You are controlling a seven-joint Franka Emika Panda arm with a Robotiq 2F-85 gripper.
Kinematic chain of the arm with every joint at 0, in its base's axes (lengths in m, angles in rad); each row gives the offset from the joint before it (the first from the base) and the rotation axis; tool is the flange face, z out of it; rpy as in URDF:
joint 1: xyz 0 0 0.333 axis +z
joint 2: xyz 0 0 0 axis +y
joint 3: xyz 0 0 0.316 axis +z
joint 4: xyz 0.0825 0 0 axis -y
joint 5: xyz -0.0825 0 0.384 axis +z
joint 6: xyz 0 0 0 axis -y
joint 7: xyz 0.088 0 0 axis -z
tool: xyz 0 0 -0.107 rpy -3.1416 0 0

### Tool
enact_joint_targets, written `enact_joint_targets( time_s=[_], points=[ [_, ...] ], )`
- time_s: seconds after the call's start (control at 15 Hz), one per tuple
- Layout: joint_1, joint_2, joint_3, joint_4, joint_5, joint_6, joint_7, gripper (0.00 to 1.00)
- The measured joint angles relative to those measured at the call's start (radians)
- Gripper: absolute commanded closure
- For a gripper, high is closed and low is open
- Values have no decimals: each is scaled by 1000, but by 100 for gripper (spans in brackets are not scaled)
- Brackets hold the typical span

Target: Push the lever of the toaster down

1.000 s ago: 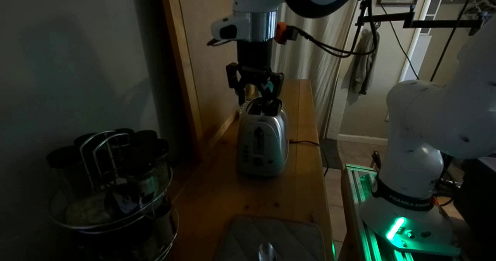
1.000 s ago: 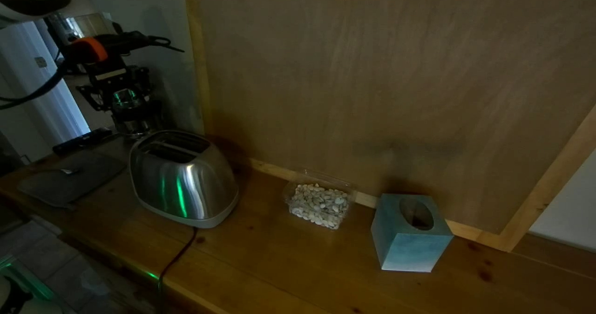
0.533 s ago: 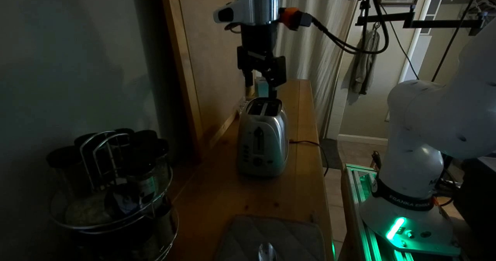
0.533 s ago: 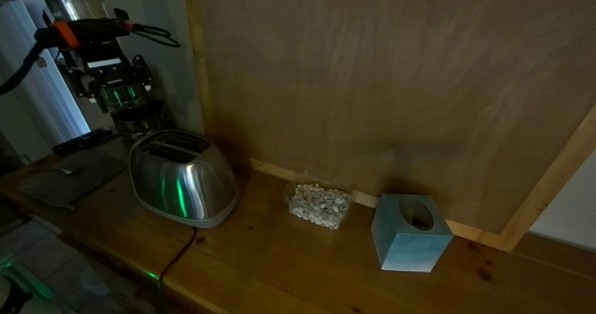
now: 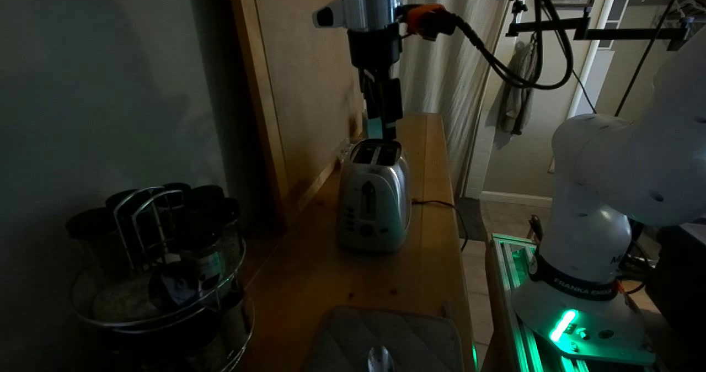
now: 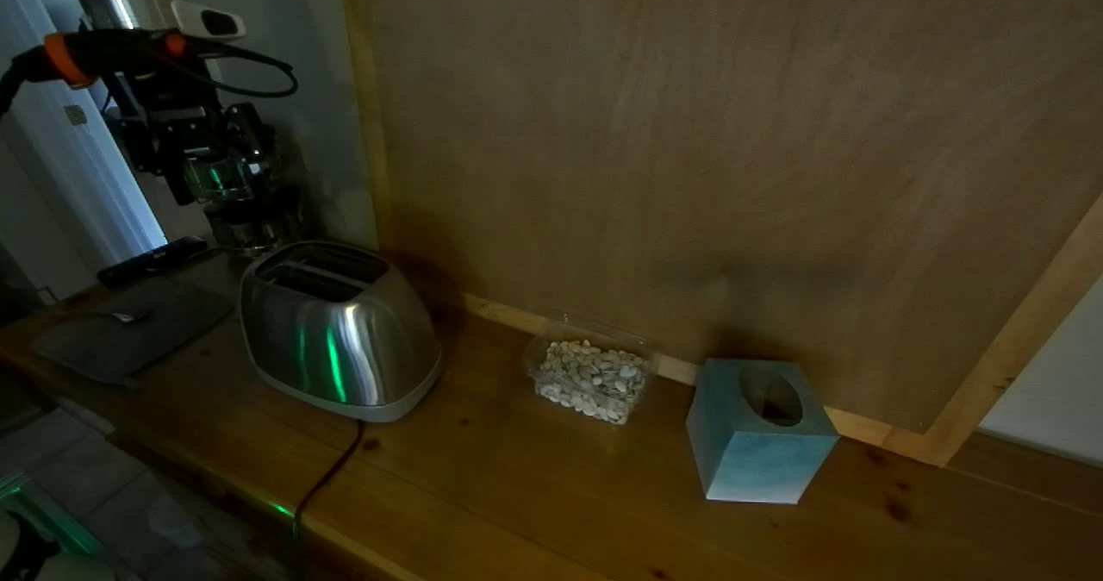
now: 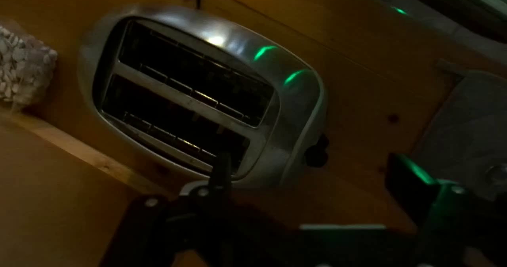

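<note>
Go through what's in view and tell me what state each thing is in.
Gripper: open, holding nothing
Lever: up, not pushed down
Toaster: upright, no bread showing
Blue box: upright, nothing poking out of the top
Clear container: holding pale pebbles, lid unclear
Gray pad: lying flat
Spoon: lying on the gray pad
Wire rack: loaded with jars
Robot base light: glowing green

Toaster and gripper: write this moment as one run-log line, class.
toaster: upright on wooden table | lever: up, not yet pressed | gripper: open, holding nothing
</note>
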Motion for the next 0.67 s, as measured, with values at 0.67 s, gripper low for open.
enact_joint_targets(
  time_s=[0.67],
  points=[
    [-15,-15,0,0,25,-5,220,0]
  ],
)
